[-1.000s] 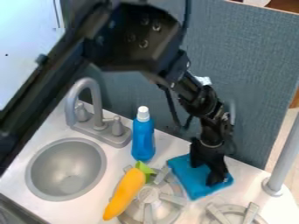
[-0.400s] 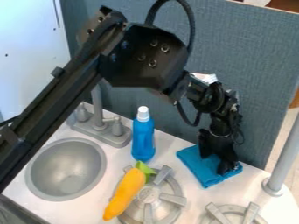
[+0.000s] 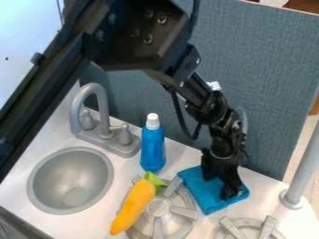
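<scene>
The black gripper [image 3: 220, 185] points down onto a folded blue cloth [image 3: 203, 192] on the white counter, right of the round stove burner. Its two fingers stand apart, tips on the cloth, with some of the blue fabric showing between them. Part of the cloth is hidden beneath the gripper. The cloth's left corner lies right beside the burner.
A yellow toy vegetable with a green top [image 3: 134, 205] lies over the left side of the burner [image 3: 184, 211]. Behind it stands a blue bottle [image 3: 152, 148]. The sink [image 3: 44, 179] and faucet [image 3: 103, 109] are at left, a grey post [image 3: 304, 168] at right.
Gripper and cloth shifted together toward the back right, then came back toward the front left, close to where they were a second ago. The bottle and yellow vegetable stayed put.
</scene>
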Robot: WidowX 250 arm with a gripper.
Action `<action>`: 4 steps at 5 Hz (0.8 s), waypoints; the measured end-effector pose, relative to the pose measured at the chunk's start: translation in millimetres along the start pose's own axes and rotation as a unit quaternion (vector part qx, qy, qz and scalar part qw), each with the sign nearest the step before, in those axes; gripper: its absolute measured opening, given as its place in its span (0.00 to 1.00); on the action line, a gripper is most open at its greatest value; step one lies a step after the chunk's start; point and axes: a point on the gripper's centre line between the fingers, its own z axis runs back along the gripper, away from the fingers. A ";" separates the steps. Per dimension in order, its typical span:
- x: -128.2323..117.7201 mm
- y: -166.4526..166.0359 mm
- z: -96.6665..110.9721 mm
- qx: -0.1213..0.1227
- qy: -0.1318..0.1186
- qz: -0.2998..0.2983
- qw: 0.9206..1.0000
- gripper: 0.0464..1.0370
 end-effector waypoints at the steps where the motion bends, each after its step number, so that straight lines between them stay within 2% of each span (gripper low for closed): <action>1: -16.1 -11.3 1.3 -0.008 0.005 -0.017 1.000 0.96; 3: -20.3 -16.3 1.7 -0.009 0.004 -0.026 1.000 0.96; 4: 1.3 -8.2 -2.0 0.003 0.000 -0.014 1.000 0.96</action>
